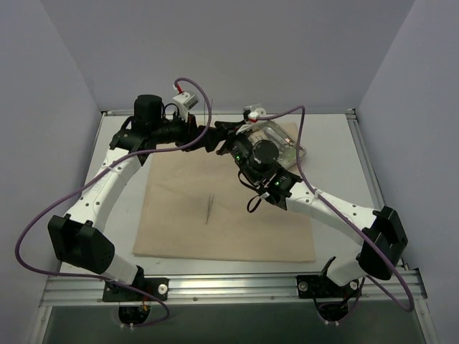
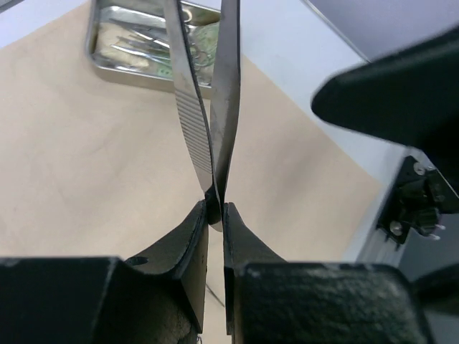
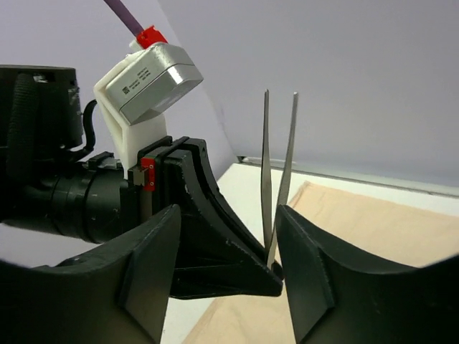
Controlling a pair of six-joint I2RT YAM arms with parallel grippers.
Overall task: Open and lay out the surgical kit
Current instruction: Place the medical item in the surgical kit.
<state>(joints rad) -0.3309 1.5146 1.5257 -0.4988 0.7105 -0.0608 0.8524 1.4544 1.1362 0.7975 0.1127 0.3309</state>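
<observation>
The cloth (image 1: 237, 229) is lying open and flat over the middle of the counter (image 1: 337, 143). The steel tray (image 2: 129, 75) is sitting at the cloth's far right corner, toward the far edge of the counter, with some tools and something green inside. One thin metal tool (image 1: 209, 208) is lying on the cloth near its middle. As I am judging it, the step in hand is taking the tools out of the tray and laying them one by one on the cloth, and this moment is a passing of the tweezers (image 2: 192, 115) between the two arms. The left arm's fingers (image 2: 188, 240) are pinching the joined end of the tweezers, holding them in the air above the far part of the cloth, with the two tips pointing away from the wrist. The right arm's fingers (image 3: 305, 272) are standing wide apart on both sides of the same tweezers and are not gripping them; whether one blade is touching a finger I cannot tell. The next move is probably asking the right arm to close its fingers on the tweezers. The left arm should then be letting go of the tweezers in the air. The label (image 3: 140, 80) on the grey camera box (image 3: 161, 68) is carrying small print, too small to read, and no brand is showing elsewhere.
</observation>
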